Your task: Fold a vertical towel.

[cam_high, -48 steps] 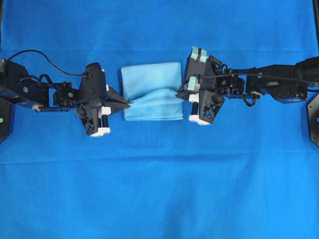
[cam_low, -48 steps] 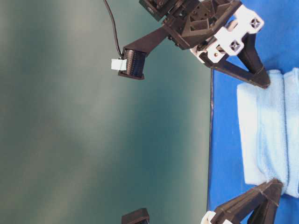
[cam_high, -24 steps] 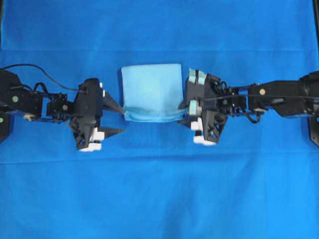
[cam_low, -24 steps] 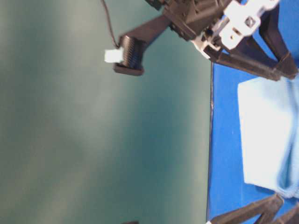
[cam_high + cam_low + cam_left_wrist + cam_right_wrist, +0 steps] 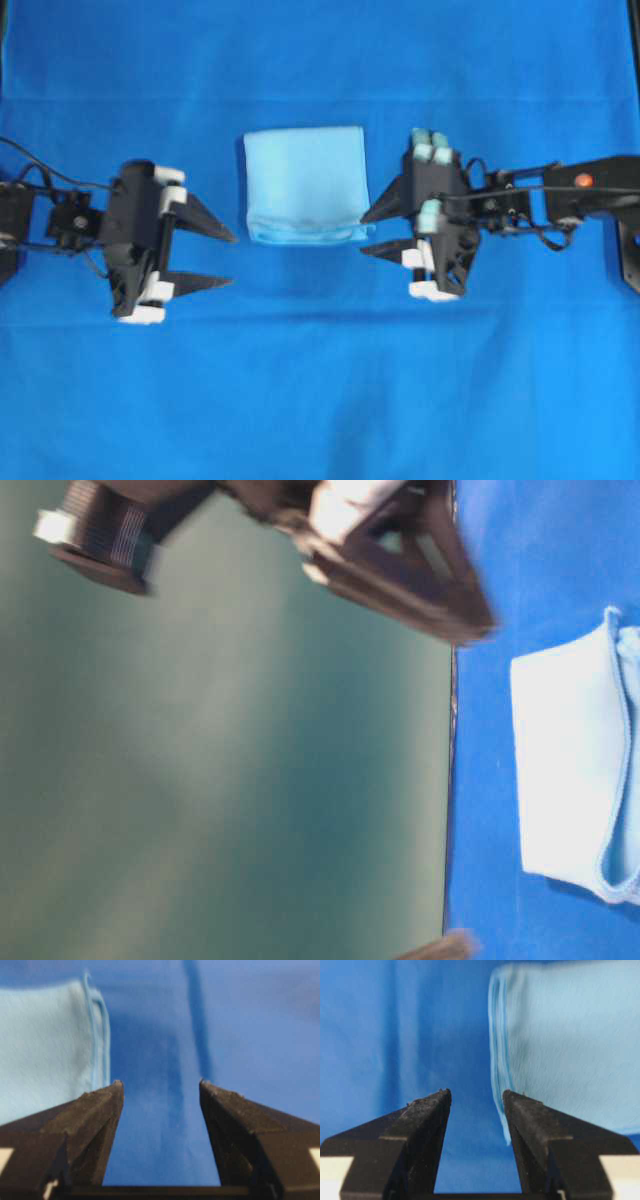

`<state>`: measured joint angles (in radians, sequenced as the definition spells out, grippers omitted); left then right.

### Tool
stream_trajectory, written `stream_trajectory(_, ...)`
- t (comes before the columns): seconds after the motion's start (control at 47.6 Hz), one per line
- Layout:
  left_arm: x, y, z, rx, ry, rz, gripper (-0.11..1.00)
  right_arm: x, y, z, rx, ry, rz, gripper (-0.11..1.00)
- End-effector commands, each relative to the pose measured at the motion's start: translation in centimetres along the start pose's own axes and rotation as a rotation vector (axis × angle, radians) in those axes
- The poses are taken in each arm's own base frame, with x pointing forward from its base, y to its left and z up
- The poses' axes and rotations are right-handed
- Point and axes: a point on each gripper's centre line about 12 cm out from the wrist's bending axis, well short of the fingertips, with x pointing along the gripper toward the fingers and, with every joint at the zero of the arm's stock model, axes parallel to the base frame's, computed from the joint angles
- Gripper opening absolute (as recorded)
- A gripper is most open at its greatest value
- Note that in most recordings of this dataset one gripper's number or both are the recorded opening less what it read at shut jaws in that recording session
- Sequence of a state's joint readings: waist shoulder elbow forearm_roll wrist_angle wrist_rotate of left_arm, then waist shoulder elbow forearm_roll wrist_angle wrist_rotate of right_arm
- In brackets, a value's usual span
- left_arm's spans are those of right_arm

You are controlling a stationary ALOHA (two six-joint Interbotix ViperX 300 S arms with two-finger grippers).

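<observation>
Both grippers are empty with fingers spread wide: the left wrist view shows only blue table cover between the tips of the left gripper (image 5: pixel 161 1091), and the right wrist view shows blue cover and the towel's edge between those of the right gripper (image 5: pixel 476 1097). Overhead, left gripper (image 5: pixel 228 260) sits clear of the towel's left side; right gripper (image 5: pixel 368 232) is just beside its near right corner, contact can't be confirmed. Towel (image 5: pixel 305 184) lies flat mid-table (image 5: pixel 320 400), doubled over, rounded fold on the far edge, stitched edges stacked at the sides. Judgement: one fold is laid and released, so this is the gap between folds. Next move, if another fold is wanted: re-approach low, pinch both layers at matching corners, carry across evenly. Risk: grabbing only the top layer and peeling the fold open.
</observation>
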<state>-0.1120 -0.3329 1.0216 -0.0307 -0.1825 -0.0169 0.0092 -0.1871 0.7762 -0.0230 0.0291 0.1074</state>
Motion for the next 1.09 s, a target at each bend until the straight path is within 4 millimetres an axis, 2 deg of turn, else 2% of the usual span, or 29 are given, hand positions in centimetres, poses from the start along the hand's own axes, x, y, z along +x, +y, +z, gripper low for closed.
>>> stream_trajectory(0.0,-1.9,-0.2,1.9,0.002,-0.073,-0.007,0.59,-2.5,0.3,2.2,-0.006,-0.085,0.009,0.52)
stream_trajectory(0.126,-4.7,-0.2,3.5,0.004,-0.165,-0.01,0.58,-5.3,0.4,3.7,-0.011,-0.15,0.013,0.52)
stream_trajectory(0.273,-7.9,-0.2,4.5,0.005,-0.248,-0.015,0.58,-8.7,0.4,4.8,-0.03,-0.21,0.012,0.52)
stream_trajectory(0.462,-12.3,-0.3,5.2,0.013,-0.329,-0.022,0.58,-12.7,0.4,4.9,-0.049,-0.292,0.011,0.52)
stream_trajectory(0.63,-14.7,0.1,4.8,0.01,-0.302,-0.003,0.58,-16.2,0.3,4.6,-0.049,-0.353,0.011,0.52)
stream_trajectory(0.819,-16.6,0.7,3.1,-0.003,-0.287,0.03,0.58,-18.5,-0.1,2.8,-0.054,-0.379,-0.003,0.52)
stream_trajectory(0.966,-18.0,0.8,1.5,-0.008,-0.329,0.037,0.58,-19.8,-0.7,-0.1,-0.044,-0.413,-0.016,0.52)
stream_trajectory(1.071,-18.4,0.8,0.4,-0.014,-0.33,0.035,0.58,-20.0,-1.0,-2.7,-0.032,-0.435,-0.019,0.52)
